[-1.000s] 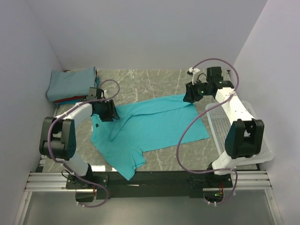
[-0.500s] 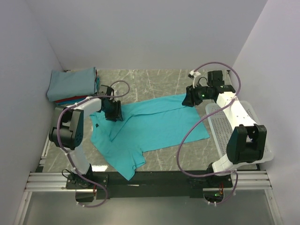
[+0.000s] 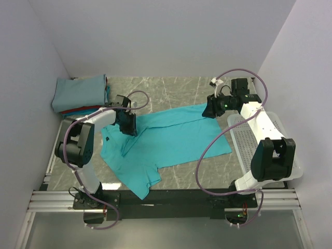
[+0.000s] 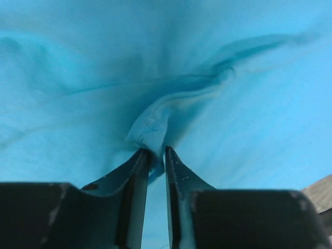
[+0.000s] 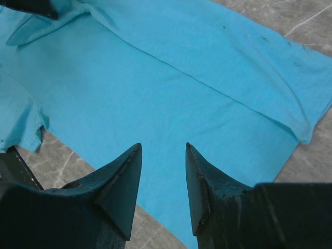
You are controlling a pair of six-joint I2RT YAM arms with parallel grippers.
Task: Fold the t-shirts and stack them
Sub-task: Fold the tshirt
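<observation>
Turquoise tee [image 3: 171, 141] lies w/ long axis left-right; left gripper [image 4: 154, 155] pinches its far-left fold, right gripper [image 5: 162, 174] open above far-right edge.

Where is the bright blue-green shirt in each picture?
Top external: turquoise t-shirt spread mid-table, between the arms.
Left wrist: turquoise t-shirt fills the picture, a fold pinched by the left gripper.
Right wrist: turquoise t-shirt lies beyond the open right gripper.
Shared landmark: grey marble table under it.
</observation>
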